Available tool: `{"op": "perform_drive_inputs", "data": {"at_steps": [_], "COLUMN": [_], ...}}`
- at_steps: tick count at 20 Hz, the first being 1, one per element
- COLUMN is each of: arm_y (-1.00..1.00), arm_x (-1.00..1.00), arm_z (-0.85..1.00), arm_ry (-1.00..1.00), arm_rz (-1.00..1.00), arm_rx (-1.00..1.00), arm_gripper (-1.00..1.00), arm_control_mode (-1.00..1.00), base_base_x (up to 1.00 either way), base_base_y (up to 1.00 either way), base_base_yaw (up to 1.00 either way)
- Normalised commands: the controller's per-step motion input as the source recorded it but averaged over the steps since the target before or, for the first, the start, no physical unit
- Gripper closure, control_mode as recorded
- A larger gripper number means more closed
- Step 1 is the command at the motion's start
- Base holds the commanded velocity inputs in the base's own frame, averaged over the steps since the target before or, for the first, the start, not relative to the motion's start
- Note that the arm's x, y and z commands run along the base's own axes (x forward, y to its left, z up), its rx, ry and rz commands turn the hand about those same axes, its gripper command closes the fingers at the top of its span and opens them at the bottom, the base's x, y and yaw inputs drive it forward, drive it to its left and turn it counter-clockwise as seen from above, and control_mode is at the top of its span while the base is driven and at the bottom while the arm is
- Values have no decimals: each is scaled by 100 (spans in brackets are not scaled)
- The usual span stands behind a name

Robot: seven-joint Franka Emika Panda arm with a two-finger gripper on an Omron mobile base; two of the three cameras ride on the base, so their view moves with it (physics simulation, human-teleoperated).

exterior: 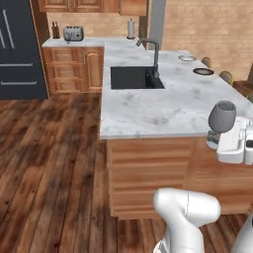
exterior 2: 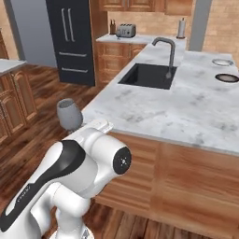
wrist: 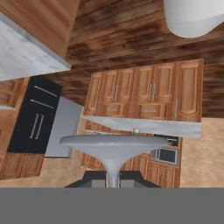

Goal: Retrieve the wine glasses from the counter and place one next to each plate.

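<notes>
My gripper [exterior: 215, 139] is shut on the stem of a smoky-grey wine glass [exterior: 222, 116], which it holds upright off the near left corner of the island. The same glass [exterior 2: 70, 114] rises above the gripper in the right base view. In the hand view its round foot [wrist: 113, 143] and stem stand between the dark fingertips of the gripper [wrist: 113, 178]. The light plate [exterior: 187, 58] and the dark brown plate [exterior: 203, 71] lie at the island's far right edge, as the light plate [exterior 2: 222, 62] and the dark plate [exterior 2: 227, 77] in the right base view. The short counter [exterior: 94, 43] runs along the back wall.
The long marble island [exterior: 148, 108] holds a black sink [exterior: 134, 77] and a tall faucet [exterior: 154, 52]. A toaster [exterior: 73, 33] and a paper towel roll [exterior: 131, 28] stand on the back counter. A dark fridge [exterior: 17, 49] is at left. Wooden floor lies open to the left.
</notes>
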Motion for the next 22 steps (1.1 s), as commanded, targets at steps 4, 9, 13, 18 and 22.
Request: {"op": "perform_drive_inputs", "data": {"at_steps": [4, 9, 13, 18, 22], "arm_y": [0, 0, 0, 0, 0], "arm_x": [0, 0, 0, 0, 0], "arm_z": [0, 0, 0, 0, 0], "arm_ry": [0, 0, 0, 0, 0], "arm_rz": [0, 0, 0, 0, 0], "arm_rx": [0, 0, 0, 0, 0], "arm_gripper": [100, 100, 100, 100, 100], "arm_control_mode": [100, 100, 100, 100, 100], "base_base_x": [-25, -14, -5, 0, 1], "base_base_y": [-100, -100, -100, -100, -100], "base_base_yaw": [1, 3, 6, 11, 18]}}
